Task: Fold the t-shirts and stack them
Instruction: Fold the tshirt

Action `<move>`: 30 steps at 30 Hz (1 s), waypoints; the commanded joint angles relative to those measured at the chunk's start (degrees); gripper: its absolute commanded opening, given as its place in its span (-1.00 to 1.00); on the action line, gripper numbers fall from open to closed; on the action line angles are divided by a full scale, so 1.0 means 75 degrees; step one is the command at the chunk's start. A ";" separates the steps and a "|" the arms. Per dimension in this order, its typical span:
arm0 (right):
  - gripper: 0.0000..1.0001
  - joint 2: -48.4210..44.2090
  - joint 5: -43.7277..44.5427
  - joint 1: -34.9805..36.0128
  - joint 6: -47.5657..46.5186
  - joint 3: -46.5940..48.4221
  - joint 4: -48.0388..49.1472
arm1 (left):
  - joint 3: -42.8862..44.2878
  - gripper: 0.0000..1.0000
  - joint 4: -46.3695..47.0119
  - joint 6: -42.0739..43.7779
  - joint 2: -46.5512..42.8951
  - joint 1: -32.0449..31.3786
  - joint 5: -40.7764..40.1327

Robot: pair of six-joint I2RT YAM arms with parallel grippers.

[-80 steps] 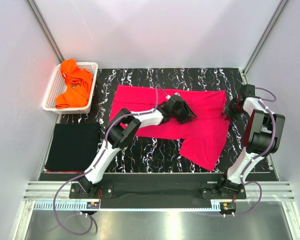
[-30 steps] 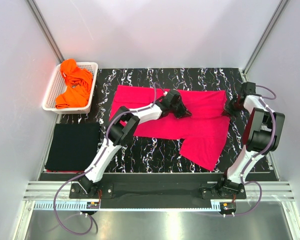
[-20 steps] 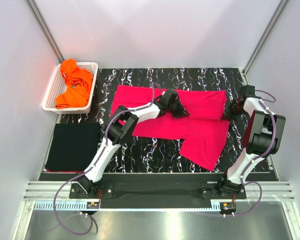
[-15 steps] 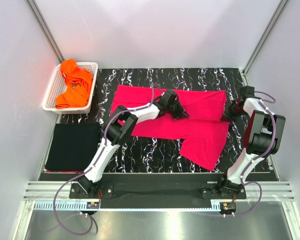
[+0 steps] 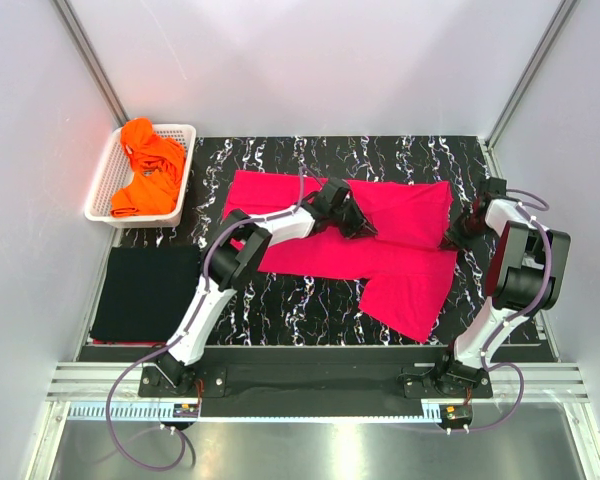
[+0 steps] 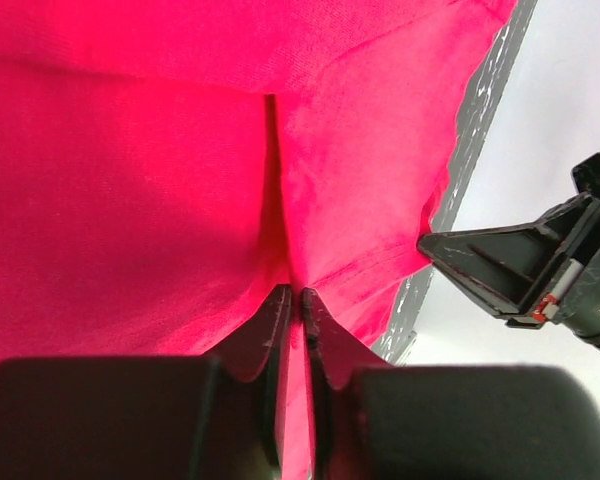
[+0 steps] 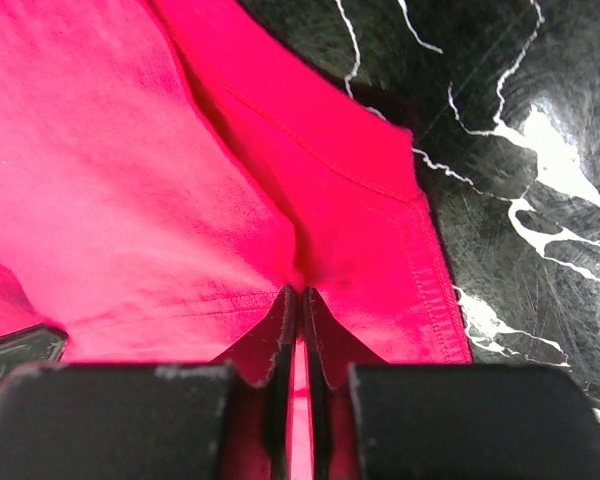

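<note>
The hot pink t-shirt (image 5: 400, 255) lies spread on the black mat. My left gripper (image 5: 358, 228) is shut on a pinch of the pink cloth (image 6: 180, 180) near the shirt's middle. My right gripper (image 5: 450, 238) is shut on the shirt's right edge (image 7: 360, 200), beside its stitched hem. The right gripper's fingers (image 6: 500, 270) show in the left wrist view. A black t-shirt (image 5: 145, 292) lies folded flat at the left front. Orange t-shirts (image 5: 148, 170) are heaped in the basket.
A white lattice basket (image 5: 108, 180) stands at the back left. The black white-veined mat (image 5: 310, 310) covers the table. Metal frame posts and white walls close in the back and sides.
My left gripper has slid toward the back left with the pink cloth pinched. My right gripper has moved a little nearer along the shirt's right edge, which has drawn in.
</note>
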 commanded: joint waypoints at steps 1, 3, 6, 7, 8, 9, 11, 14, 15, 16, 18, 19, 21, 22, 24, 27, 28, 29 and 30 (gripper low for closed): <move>-0.79 -0.0381 0.0090 -0.0028 0.0116 -0.0106 -0.0201 | -0.0033 -0.70 0.0229 0.0058 -0.0432 0.0069 0.0301; -0.60 -0.0499 0.0218 -0.0028 0.0163 -0.0153 -0.0272 | -0.0021 -0.57 0.0136 0.0221 -0.0525 0.0081 0.0324; -0.32 -0.0815 0.0417 -0.0028 0.0117 0.0056 -0.0390 | -0.0207 -0.38 -0.0193 0.0807 -0.0968 0.0186 0.0336; -0.26 -0.0827 0.0453 -0.0028 0.0024 0.0197 -0.0436 | -0.0313 -0.34 -0.0251 0.1180 -0.1133 0.0268 0.0324; -0.18 -0.0781 0.0500 -0.0028 -0.0035 0.0384 -0.0483 | -0.0430 -0.30 -0.0461 0.1392 -0.1320 0.0315 0.0266; -0.01 -0.0722 0.0535 -0.0028 -0.0059 0.0815 -0.0507 | -0.0640 -0.30 -0.0602 0.1580 -0.1682 0.0385 0.0208; 0.08 -0.0418 0.0442 -0.0028 -0.0153 0.1263 -0.0437 | -0.0817 -0.29 -0.1011 0.2236 -0.2047 0.0666 -0.0002; 0.11 0.0296 0.0336 -0.0016 -0.0083 0.2200 -0.0261 | -0.1017 -0.29 -0.1491 0.3056 -0.2563 0.1274 -0.0237; 0.11 0.0506 0.0197 -0.0016 -0.0025 0.2701 -0.0261 | -0.0982 -0.31 -0.1633 0.3244 -0.2669 0.1450 -0.0285; 0.11 0.0891 0.0114 -0.0016 0.0080 0.2938 -0.0191 | -0.0935 -0.31 -0.1774 0.3536 -0.2681 0.1800 -0.0355; 0.07 0.1164 -0.0026 -0.0004 0.0291 0.3420 -0.0050 | -0.0865 -0.32 -0.1997 0.3749 -0.2705 0.2153 -0.0391; 0.03 0.1374 -0.0039 -0.0004 0.0350 0.3549 0.0101 | -0.0842 -0.32 -0.2044 0.3866 -0.2693 0.2445 -0.0414; -0.32 0.1539 -0.0202 -0.0004 0.0456 0.3736 0.0336 | -0.0795 -0.34 -0.2103 0.3902 -0.2600 0.2740 -0.0402; -0.46 0.1621 -0.0261 -0.0004 0.0537 0.3807 0.0430 | -0.0771 -0.35 -0.2103 0.3925 -0.2553 0.2985 -0.0426; -0.69 0.1937 -0.0390 0.0008 0.0632 0.4030 0.0606 | -0.0620 -0.37 -0.2092 0.3914 -0.2307 0.3209 -0.0414; -0.80 0.2359 -0.0635 0.0019 0.0843 0.4206 0.0898 | -0.0269 -0.42 -0.2092 0.3820 -0.1828 0.3607 -0.0309; -0.81 0.2453 -0.0660 0.0043 0.0901 0.4241 0.0969 | -0.0163 -0.42 -0.2092 0.3797 -0.1722 0.3782 -0.0297; -0.81 0.2640 -0.0683 0.0078 0.0925 0.4311 0.1086 | -0.0080 -0.43 -0.2092 0.3785 -0.1512 0.3854 -0.0274; -0.81 0.2734 -0.0753 0.0090 0.0948 0.4358 0.1145 | 0.0094 -0.43 -0.2092 0.3773 -0.1429 0.3924 -0.0262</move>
